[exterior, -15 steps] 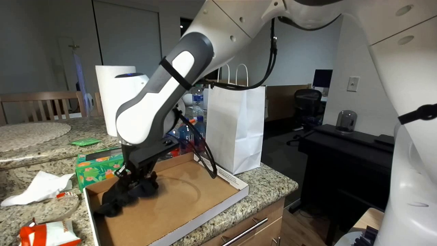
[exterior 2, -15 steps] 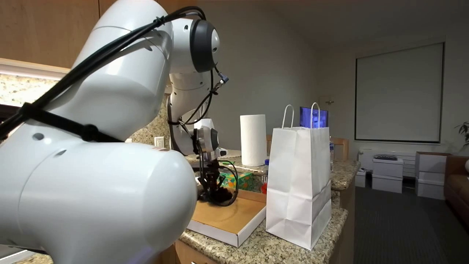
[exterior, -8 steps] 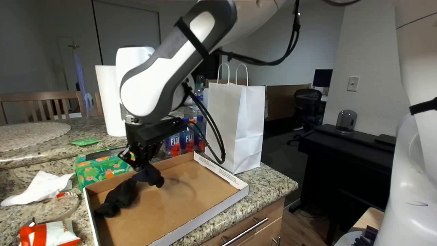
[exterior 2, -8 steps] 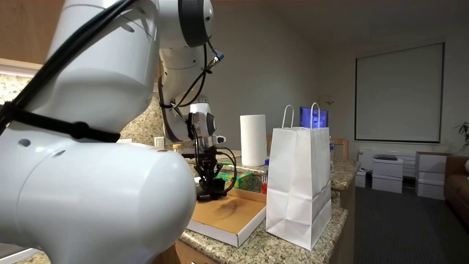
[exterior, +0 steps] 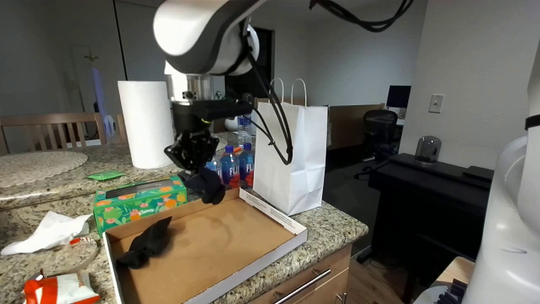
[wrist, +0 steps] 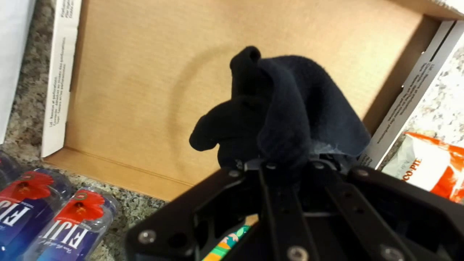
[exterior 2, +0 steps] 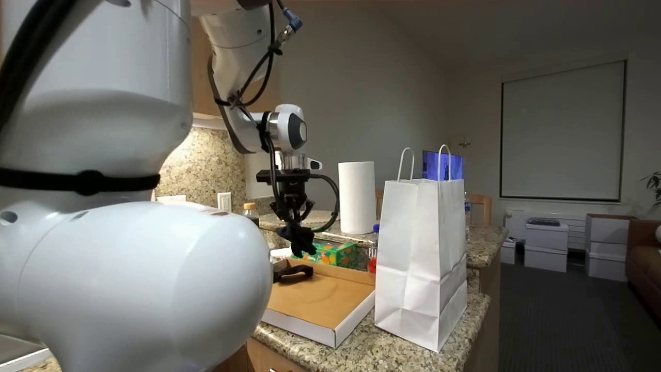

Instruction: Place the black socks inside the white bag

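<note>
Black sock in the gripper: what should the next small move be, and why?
Probably raise the gripper straight up before moving toward the white paper bag. The jaws hold the black sock, which hangs below the upright bag's rim in both exterior views, so crossing at this height would likely push into the bag's side.

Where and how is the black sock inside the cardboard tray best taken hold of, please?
Probably the middle of the black sock, from above: it lies elongated inside the cardboard tray, so closing across its narrower width seems easiest, while raised walls could hinder a sideways approach.
</note>
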`<state>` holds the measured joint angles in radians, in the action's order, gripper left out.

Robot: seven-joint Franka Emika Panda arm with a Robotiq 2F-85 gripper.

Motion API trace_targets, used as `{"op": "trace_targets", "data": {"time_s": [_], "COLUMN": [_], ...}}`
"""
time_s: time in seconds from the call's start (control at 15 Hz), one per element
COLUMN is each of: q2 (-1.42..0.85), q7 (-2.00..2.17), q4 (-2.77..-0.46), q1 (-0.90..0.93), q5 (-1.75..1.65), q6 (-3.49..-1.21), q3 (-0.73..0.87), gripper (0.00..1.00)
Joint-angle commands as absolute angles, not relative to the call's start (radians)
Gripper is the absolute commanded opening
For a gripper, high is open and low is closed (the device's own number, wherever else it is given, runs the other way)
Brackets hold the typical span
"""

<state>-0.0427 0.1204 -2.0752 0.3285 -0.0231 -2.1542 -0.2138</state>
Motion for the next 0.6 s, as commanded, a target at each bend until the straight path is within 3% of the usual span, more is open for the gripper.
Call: {"op": "trace_targets", "data": {"time_s": [0.0,0.53], "q2": [0.070,0.230], "q7": [0.026,0.004], "q4": [-2.069,-1.928], "q1": [0.285,0.222], "q5": [0.036,0.056], "q6": [-2.006,-1.757], "q3": [-0.220,-0.170], "gripper": [0.08,0.08]}}
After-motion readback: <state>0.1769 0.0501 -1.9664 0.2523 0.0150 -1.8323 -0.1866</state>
